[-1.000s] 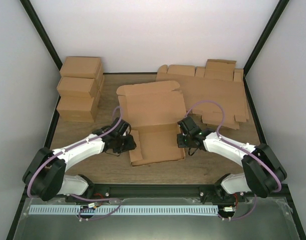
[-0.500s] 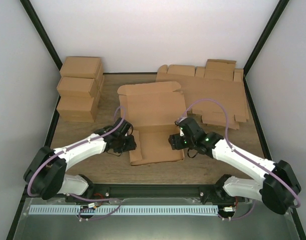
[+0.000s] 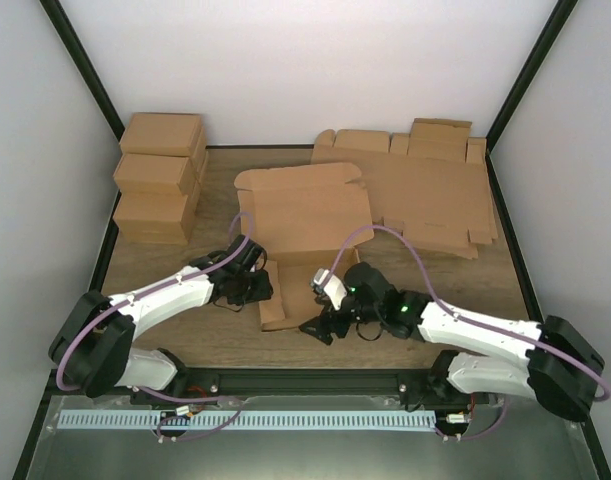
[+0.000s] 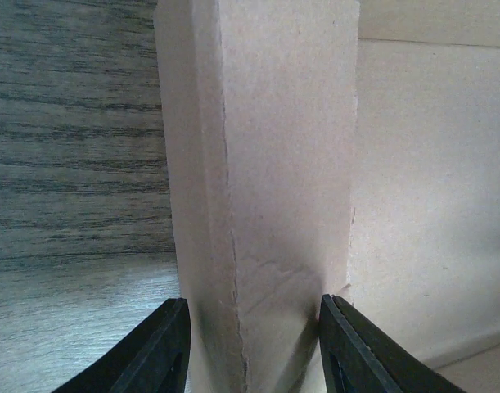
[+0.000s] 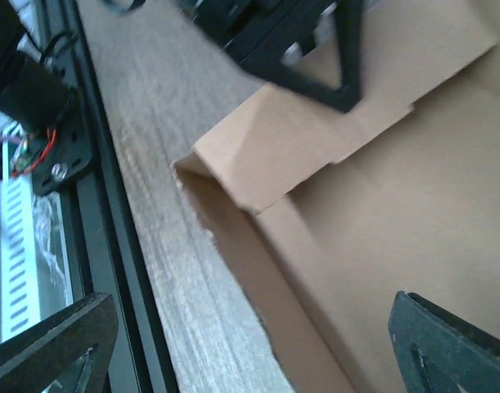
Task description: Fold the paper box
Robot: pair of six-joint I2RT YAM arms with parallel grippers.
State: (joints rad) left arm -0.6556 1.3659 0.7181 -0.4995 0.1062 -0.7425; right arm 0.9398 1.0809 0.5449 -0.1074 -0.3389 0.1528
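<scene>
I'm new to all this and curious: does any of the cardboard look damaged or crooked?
Yes, slightly. The paper box has a raised side wall pinched by the left gripper, and a small crumpled wrinkle shows just above its fingers. The stack of flat cardboard at the back right lies slightly fanned out.

White walls (image 3: 305, 70) enclose a wood-grain table (image 3: 225, 340).

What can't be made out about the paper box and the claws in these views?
- Top view: the right claw covers the paper box's near right corner; that side's flap is hidden.
- Left wrist view: the left claw flanks one upright flap; the frame cuts off the rest.
- Right wrist view: blurred; the dark shape at the top edge is unclear.
- Top view: the blank stack's sheet count is too small to tell.
</scene>
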